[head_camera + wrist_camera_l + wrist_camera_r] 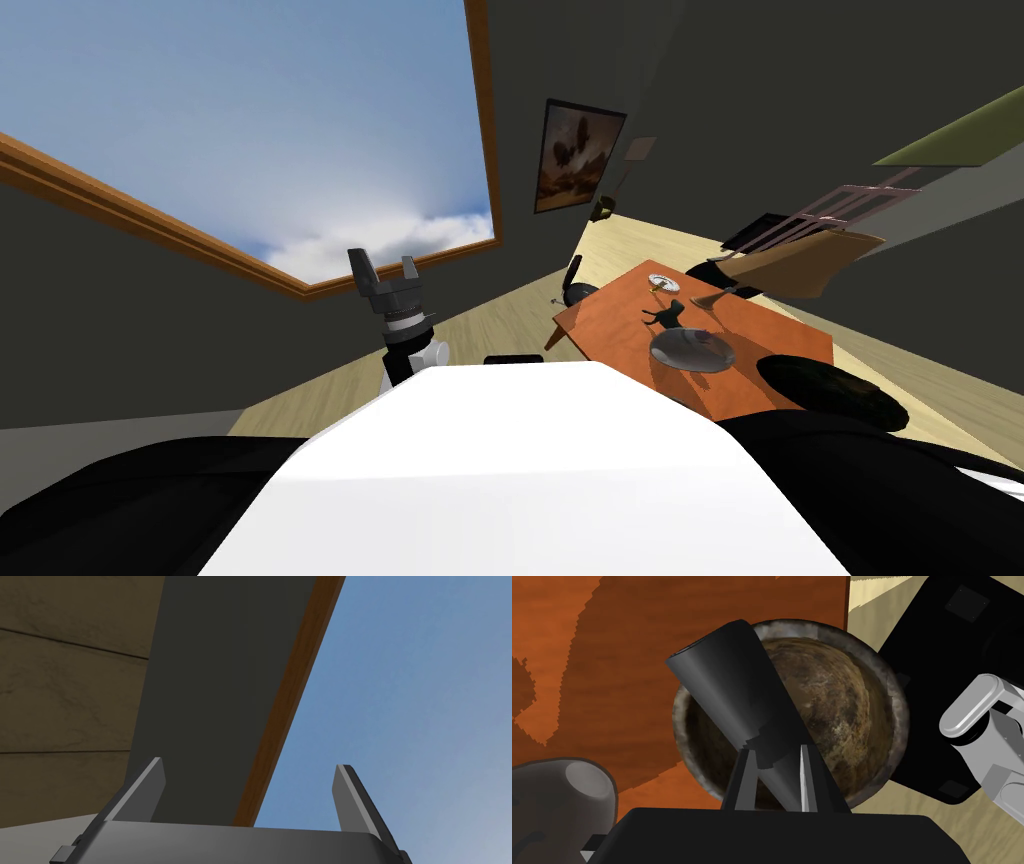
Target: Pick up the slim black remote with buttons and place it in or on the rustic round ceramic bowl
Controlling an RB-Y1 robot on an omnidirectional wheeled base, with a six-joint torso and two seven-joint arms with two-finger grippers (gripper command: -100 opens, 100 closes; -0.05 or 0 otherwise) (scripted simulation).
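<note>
Table (770, 340): orange-brown wood grain top, seen close in the right wrist view (612, 651). Bowl (842, 711): round, mottled brown inside with a grey worn rim, standing on the table right at its edge, pale floor just beyond it. Grey vessel (562, 791): rounded, near the bowl on the table, apart from it. Remote (737, 691): slim, plain black from this side, buttons not visible. It is held slantwise over the bowl's opening; its free end reaches away from the hand and overlaps the rim on the table side. Cannot tell whether it touches the bowl. Right gripper (774, 756): both fingers clamped on the sides of the remote's near end, with the bowl's hollow directly behind fingers and remote. Left gripper (385, 270): raised, pointing upward, well apart from the table and to its left; in the left wrist view its fingers (248, 765) stand wide apart with nothing between them
</note>
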